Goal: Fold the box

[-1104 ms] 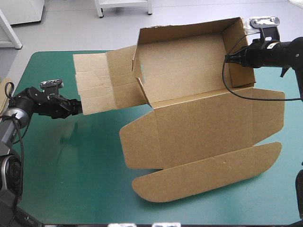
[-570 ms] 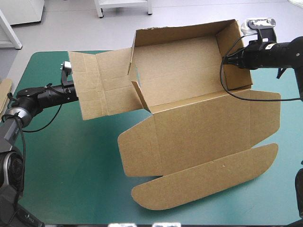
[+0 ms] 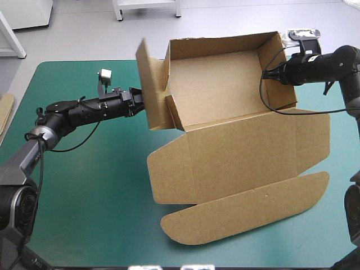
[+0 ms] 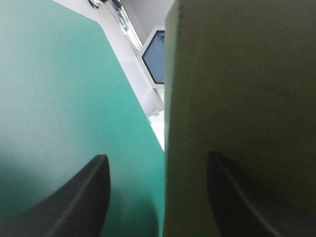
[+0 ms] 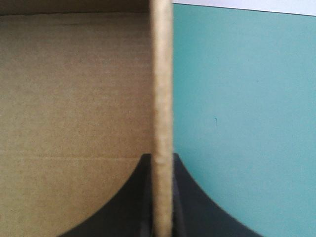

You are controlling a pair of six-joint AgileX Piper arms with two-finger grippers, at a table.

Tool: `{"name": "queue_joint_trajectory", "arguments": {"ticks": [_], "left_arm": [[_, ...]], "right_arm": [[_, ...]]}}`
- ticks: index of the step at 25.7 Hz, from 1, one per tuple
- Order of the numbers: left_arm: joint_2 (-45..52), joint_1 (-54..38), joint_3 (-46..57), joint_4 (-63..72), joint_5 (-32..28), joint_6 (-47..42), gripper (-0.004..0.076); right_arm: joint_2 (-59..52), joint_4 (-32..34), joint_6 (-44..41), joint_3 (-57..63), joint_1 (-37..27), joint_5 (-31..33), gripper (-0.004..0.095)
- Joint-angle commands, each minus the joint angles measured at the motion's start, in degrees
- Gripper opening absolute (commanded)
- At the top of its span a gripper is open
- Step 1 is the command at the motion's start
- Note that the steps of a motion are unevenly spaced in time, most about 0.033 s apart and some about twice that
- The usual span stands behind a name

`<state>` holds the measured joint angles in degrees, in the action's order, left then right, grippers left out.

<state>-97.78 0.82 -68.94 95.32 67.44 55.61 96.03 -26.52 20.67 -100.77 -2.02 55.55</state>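
Note:
The brown box [image 3: 225, 84] stands as an open tray on the teal-green cover, its lid [image 3: 242, 152] flat toward the front edge. Its left flap [image 3: 151, 90] stands nearly upright beside the tray. My left gripper [image 3: 140, 100] presses against the flap's outer face. In the left wrist view the left gripper [image 4: 157, 155] is open, the flap's edge [image 4: 170, 98] running between the fingers and its face lying along one of them. My right gripper [image 3: 269, 72] is shut on the tray's right wall. In the right wrist view the wall's edge [image 5: 161, 74] is pinched in that gripper [image 5: 159, 155].
An edge of more brown board [image 3: 4, 109] shows at the table's left edge. Bare teal-green cover [image 3: 84, 197] lies left of the lid and in front of the left arm. The lid's rounded front flap [image 3: 247, 208] reaches near the front edge.
The left flap has swung from lying flat out to the left to nearly upright. My left arm has reached rightward behind it, fingers now apart. The right gripper keeps its hold.

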Motion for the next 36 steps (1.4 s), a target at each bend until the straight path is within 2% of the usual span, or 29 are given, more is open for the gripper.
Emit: {"name": "queue_joint_trajectory", "arguments": {"ticks": [1,8,15,20,25,33,36], "left_arm": [[3.03,1.14,-2.53,10.3,7.0,0.25,0.0421],[3.03,3.81,-7.61,10.3,6.77,-1.61,0.045],[3.03,8.3,-14.48,5.07,2.78,-5.66,0.046],[3.03,11.78,-20.39,-10.93,-6.33,-13.57,0.0459],[3.03,14.77,-25.5,-27.92,-11.13,-22.92,0.0459],[3.03,17.13,-28.58,-45.56,-14.43,-34.2,0.0459],[3.03,17.13,-28.58,-50.07,-14.43,-37.34,0.0445]], "right_arm": [[-1.7,-0.49,-1.18,-1.63,-0.34,-3.08,-0.0013],[-0.89,0.26,-1.86,-1.63,-0.34,-3.83,-0.0013],[-0.89,0.26,-1.95,-1.63,-0.34,-3.96,-0.0013],[-0.89,0.51,-3.64,-1.63,-0.34,-3.96,-0.0013],[-0.66,0.88,-5.84,-1.63,0.27,-3.49,-0.0013],[0.6,1.01,-9.59,-1.63,4.14,-3.29,-0.0012],[1.31,3.96,-11.92,-1.63,6.5,-3.29,-0.0011]]}}
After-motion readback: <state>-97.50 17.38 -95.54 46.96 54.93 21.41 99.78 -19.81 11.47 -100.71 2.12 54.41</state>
